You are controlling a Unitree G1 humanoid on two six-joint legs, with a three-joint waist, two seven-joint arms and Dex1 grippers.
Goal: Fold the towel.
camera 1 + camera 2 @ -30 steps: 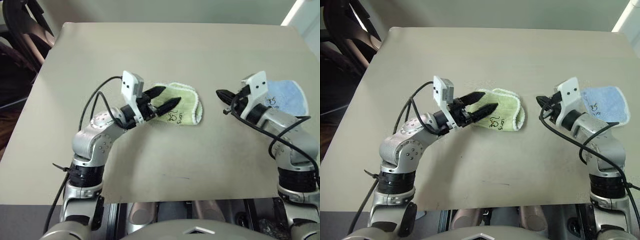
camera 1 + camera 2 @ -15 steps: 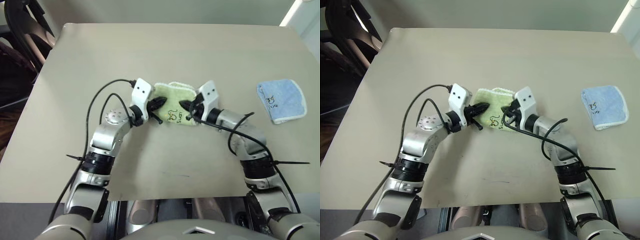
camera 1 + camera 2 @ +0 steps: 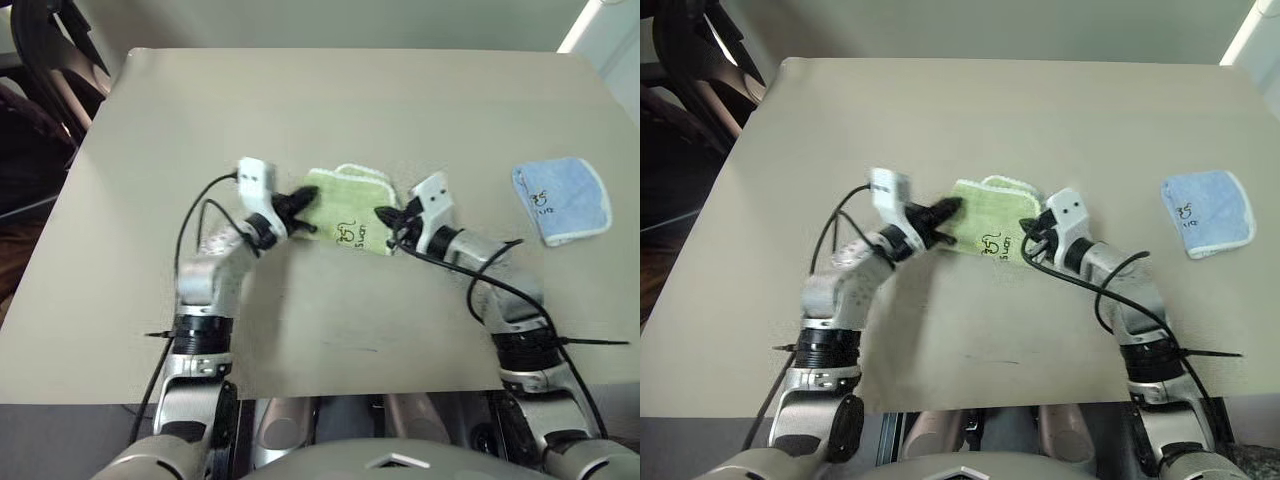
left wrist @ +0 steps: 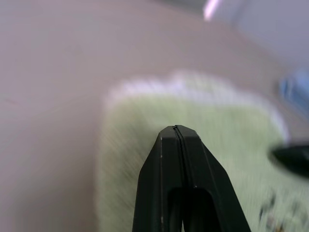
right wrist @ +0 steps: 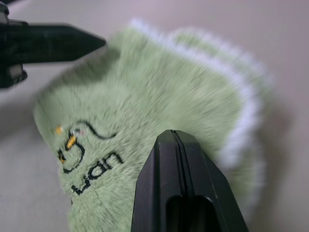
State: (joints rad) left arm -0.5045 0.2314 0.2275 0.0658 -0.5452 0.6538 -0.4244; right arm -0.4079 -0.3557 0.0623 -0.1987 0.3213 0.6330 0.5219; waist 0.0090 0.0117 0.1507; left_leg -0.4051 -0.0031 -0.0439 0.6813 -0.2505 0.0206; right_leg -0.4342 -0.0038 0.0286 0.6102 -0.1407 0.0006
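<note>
Both my arms reach in from the bottom of the frame and bend toward the centre. My left gripper [image 3: 303, 199] sits left of centre, jaws pressed together, pointing right. My right gripper [image 3: 386, 214] sits just right of centre, jaws also pressed together, pointing left. The two tips face each other, apart.

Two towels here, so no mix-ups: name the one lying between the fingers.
The light green terry towel at mid-table; the smaller light blue towel lies apart on the robot's right.
</note>
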